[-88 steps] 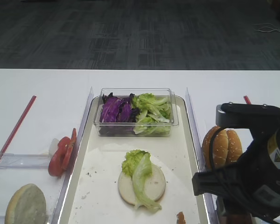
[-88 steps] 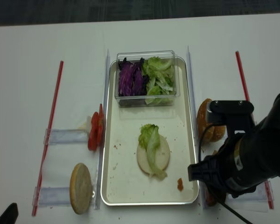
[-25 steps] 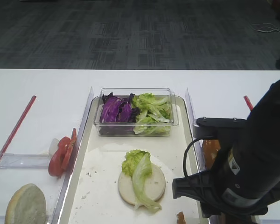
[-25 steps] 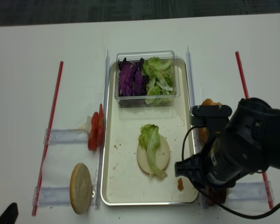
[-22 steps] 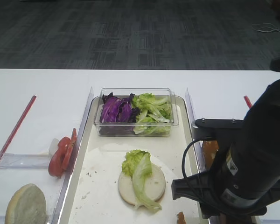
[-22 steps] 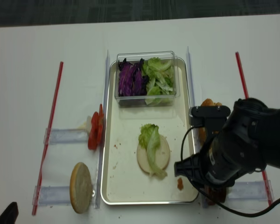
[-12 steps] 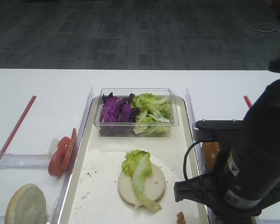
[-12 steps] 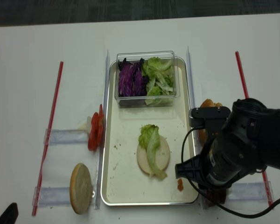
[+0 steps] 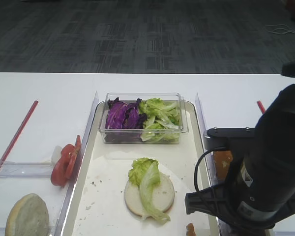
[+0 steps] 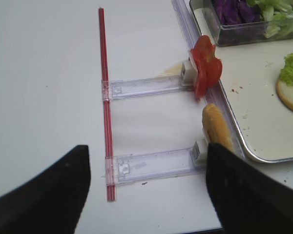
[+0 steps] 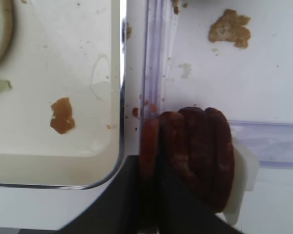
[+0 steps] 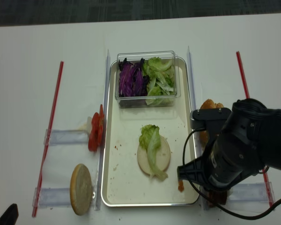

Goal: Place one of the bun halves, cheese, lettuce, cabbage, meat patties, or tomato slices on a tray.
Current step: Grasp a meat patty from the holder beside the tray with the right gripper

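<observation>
Several meat patties [image 11: 195,146] stand on edge in a clear holder just right of the tray [image 11: 63,58]. My right gripper [image 11: 150,195] is shut on the leftmost patty [image 11: 149,141]; in the high views the arm hides it. On the tray [image 12: 126,173] lies a bun half [image 12: 163,157] with lettuce [image 12: 151,138] on it. Tomato slices [image 12: 96,133] and another bun half [image 12: 81,188] stand in holders left of the tray. Cabbage [image 12: 132,79] and more lettuce [image 12: 159,82] fill a clear box. My left gripper [image 10: 146,195] hangs open over the table, holding nothing. Cheese is out of view.
The clear box [image 9: 143,129] sits at the tray's far end. A sesame bun [image 12: 208,105] shows partly behind the right arm. A brown crumb [image 11: 62,116] lies on the tray near its corner. Red strips [image 12: 49,136] [image 12: 246,79] run along both sides.
My right gripper's jaws have closed onto the leftmost patty, and the right arm has moved down and slightly to the left. The left side is unchanged.
</observation>
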`<action>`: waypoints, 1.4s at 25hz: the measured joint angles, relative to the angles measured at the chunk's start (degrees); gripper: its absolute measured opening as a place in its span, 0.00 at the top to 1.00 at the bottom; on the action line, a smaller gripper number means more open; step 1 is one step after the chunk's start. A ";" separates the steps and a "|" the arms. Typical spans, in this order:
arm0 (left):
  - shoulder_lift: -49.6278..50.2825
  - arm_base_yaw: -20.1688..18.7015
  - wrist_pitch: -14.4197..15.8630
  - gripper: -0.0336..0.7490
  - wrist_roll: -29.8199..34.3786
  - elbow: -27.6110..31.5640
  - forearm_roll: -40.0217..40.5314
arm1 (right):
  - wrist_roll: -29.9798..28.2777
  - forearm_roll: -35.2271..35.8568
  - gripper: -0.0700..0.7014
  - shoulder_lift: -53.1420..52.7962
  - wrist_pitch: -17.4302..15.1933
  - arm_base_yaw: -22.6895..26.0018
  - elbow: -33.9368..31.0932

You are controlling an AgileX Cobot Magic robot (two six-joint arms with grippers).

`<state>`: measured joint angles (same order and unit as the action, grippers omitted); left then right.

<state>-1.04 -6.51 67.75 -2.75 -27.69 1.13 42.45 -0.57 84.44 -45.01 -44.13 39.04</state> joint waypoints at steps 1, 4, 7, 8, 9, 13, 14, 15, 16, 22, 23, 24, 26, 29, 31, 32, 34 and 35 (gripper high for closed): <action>0.00 0.00 0.00 0.35 0.00 0.00 0.00 | 0.00 0.00 0.78 0.00 -0.22 0.00 0.00; 0.00 0.00 0.00 0.35 0.00 0.00 0.00 | 0.00 0.00 0.79 -0.13 -0.44 0.00 0.00; 0.00 0.00 0.00 0.35 0.00 0.00 0.00 | 0.00 0.12 0.79 -1.45 -0.84 0.00 0.00; 0.00 0.00 0.00 0.35 0.00 0.00 0.00 | 0.00 0.12 0.79 -2.07 -1.16 0.00 0.00; 0.00 0.00 0.00 0.35 0.00 0.00 0.00 | 0.00 0.57 0.79 -2.90 -1.52 0.00 0.00; 0.00 0.00 0.00 0.35 0.00 0.00 0.00 | 0.00 0.57 0.79 -5.85 -2.58 0.00 0.00; 0.00 0.00 0.00 0.35 0.00 0.00 0.00 | 0.00 0.57 0.79 -6.58 -2.81 0.00 0.00; 0.00 0.00 0.00 0.35 0.00 0.00 0.00 | 0.00 0.57 0.79 -7.16 -3.24 0.00 0.00; 0.00 0.00 0.00 0.35 0.00 0.00 0.00 | 0.00 0.57 0.79 -7.87 -3.92 0.00 0.00; 0.00 0.00 0.00 0.35 0.00 0.00 0.00 | 0.00 0.98 0.79 -12.39 -5.66 0.00 0.15; 0.00 0.00 0.00 0.35 0.00 0.00 0.00 | 0.00 0.98 0.79 -13.01 -5.76 0.00 0.44; 0.00 0.00 0.00 0.35 0.00 0.00 0.00 | 0.00 0.98 0.79 -13.48 -5.76 0.00 0.69; 0.00 0.00 0.00 0.35 0.00 0.00 0.00 | 0.00 0.98 0.79 -13.82 -5.09 0.00 0.81; 0.00 0.00 0.00 0.35 0.00 0.00 0.00 | -0.24 1.32 0.79 -13.87 -3.16 0.00 0.94; 0.00 0.00 0.00 0.35 0.00 0.00 0.00 | -0.74 1.62 0.79 -13.87 -1.16 0.00 0.94; 0.00 0.00 0.00 0.35 0.00 0.00 0.00 | -1.06 1.62 0.79 -13.87 -0.29 0.00 0.94; 0.00 0.00 0.00 0.35 0.00 0.00 0.00 | -1.83 2.19 0.79 -13.66 1.74 0.00 0.94; 0.00 0.00 0.00 0.35 0.00 0.00 0.00 | -2.39 2.63 0.79 -13.22 2.75 0.00 0.94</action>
<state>-1.04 -6.51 67.75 -2.75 -27.69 1.13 40.06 2.05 71.22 -42.26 -44.13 39.98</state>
